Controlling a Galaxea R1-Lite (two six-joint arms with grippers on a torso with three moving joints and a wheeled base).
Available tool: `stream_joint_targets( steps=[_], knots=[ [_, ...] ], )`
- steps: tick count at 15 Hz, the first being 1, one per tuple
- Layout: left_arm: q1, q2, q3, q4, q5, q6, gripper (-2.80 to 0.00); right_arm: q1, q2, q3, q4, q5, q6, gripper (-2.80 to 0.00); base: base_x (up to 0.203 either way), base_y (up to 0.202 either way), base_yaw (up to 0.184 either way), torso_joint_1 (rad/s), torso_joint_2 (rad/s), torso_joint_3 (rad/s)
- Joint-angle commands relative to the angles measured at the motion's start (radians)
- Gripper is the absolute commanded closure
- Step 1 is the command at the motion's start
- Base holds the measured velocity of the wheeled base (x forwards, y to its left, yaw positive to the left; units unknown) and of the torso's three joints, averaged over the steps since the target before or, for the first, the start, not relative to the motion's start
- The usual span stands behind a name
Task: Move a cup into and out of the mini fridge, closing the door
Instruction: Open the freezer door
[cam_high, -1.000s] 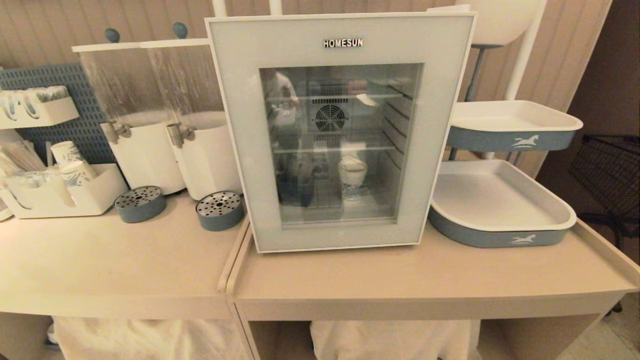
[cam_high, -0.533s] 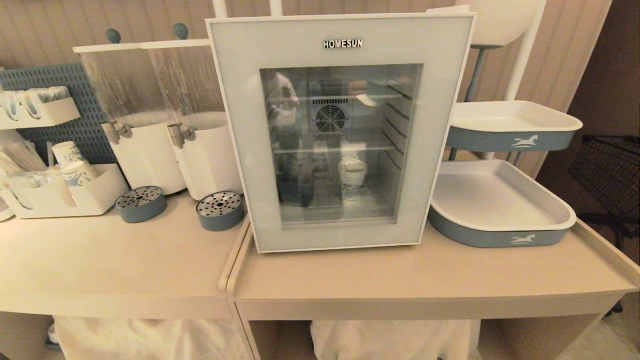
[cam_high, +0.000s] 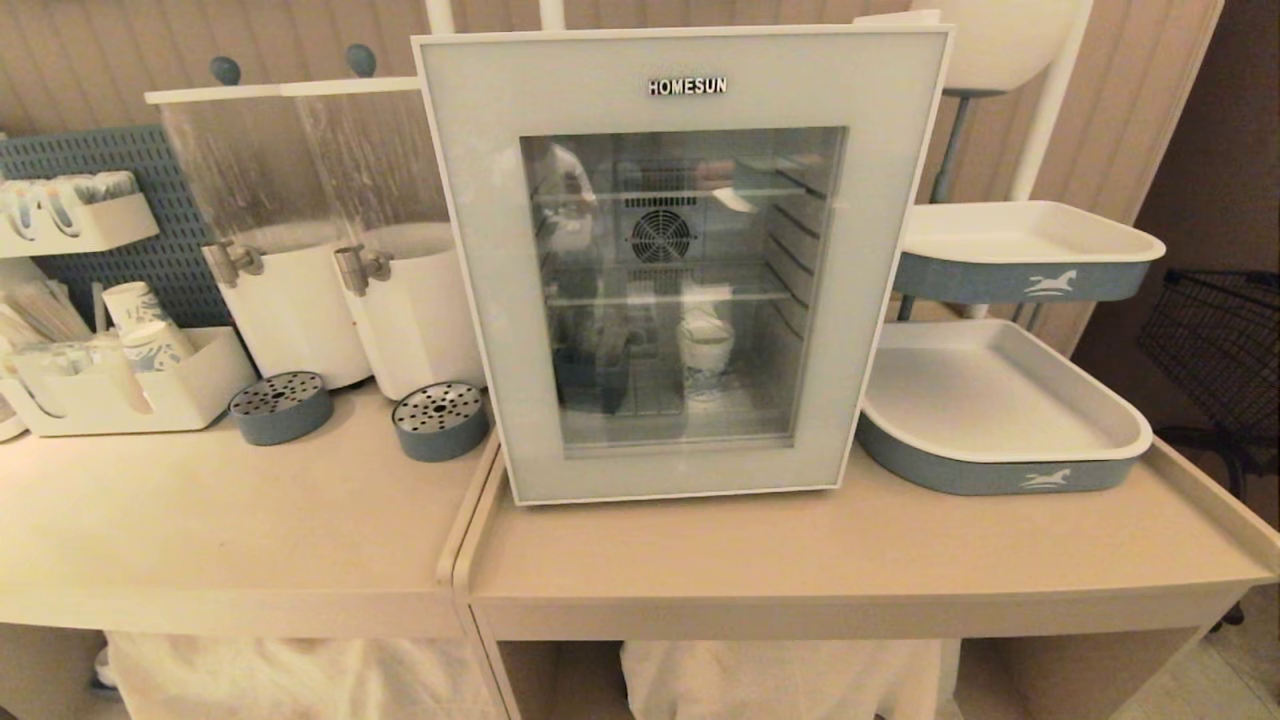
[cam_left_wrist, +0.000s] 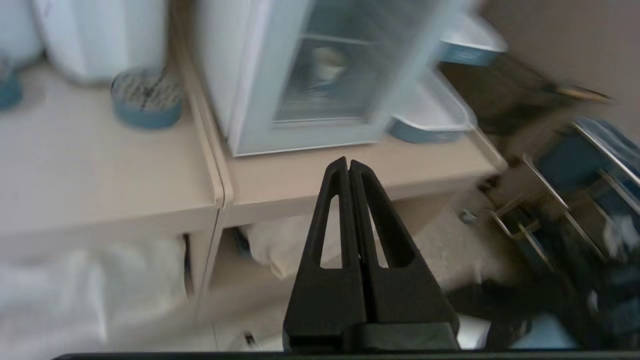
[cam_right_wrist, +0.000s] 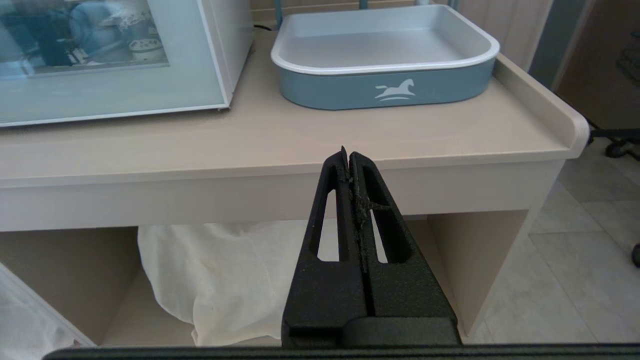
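Both grippers, left gripper (cam_left_wrist: 348, 165) and right gripper (cam_right_wrist: 348, 155), hang pinched shut and empty below the counter edge, while the cup (cam_high: 705, 352) stands inside the mini fridge (cam_high: 683, 262) behind the closed door (cam_high: 480, 260); hooking the door's free edge should come first.

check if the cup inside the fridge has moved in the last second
No. The cup stands at the same spot on the lower shelf, below and right of the rear fan, behind the shut door.
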Motion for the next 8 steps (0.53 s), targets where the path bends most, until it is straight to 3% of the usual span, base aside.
stream_joint_targets(
  steps=[1, 2, 4, 5, 6, 7, 8],
  knots=[
    [0.038, 0.331, -0.11, 0.002, 0.02, -0.06, 0.0, 0.001, 0.001, -0.002, 0.0, 0.0, 0.0, 0.0, 0.0, 0.0, 0.0, 0.0, 0.0, 0.0],
    [0.085, 0.387, -0.143, -0.01, 0.001, -0.073, 0.0, 0.001, 0.001, -0.002, 0.0, 0.0, 0.0, 0.0, 0.0, 0.0, 0.0, 0.0, 0.0, 0.0],
    [0.293, 0.453, -0.13, -0.057, -0.225, -0.029, 0.0, 0.001, 0.002, -0.002, 0.0, 0.0, 0.0, 0.0, 0.0, 0.0, 0.0, 0.0, 0.0, 0.0],
    [0.447, 0.486, -0.103, -0.093, -0.422, 0.03, 0.0, 0.001, 0.001, -0.002, 0.003, 0.0, 0.0, 0.0, 0.0, 0.0, 0.0, 0.0, 0.0, 0.0],
    [0.601, 0.522, -0.058, -0.137, -0.647, 0.128, 0.0, 0.001, 0.001, -0.002, 0.003, 0.0, 0.0, 0.0, 0.0, 0.0, 0.0, 0.0, 0.0, 0.0],
    [0.728, 0.56, -0.002, -0.179, -0.898, 0.263, 0.0, 0.001, 0.001, -0.002, 0.003, 0.0, 0.0, 0.0, 0.0, 0.0, 0.0, 0.0, 0.0, 0.0],
    [0.84, 0.611, 0.069, -0.216, -1.125, 0.456, 0.0, 0.001, 0.001, -0.002, 0.003, 0.0, 0.0, 0.0, 0.0, 0.0, 0.0, 0.0, 0.0, 0.0]
  ],
)
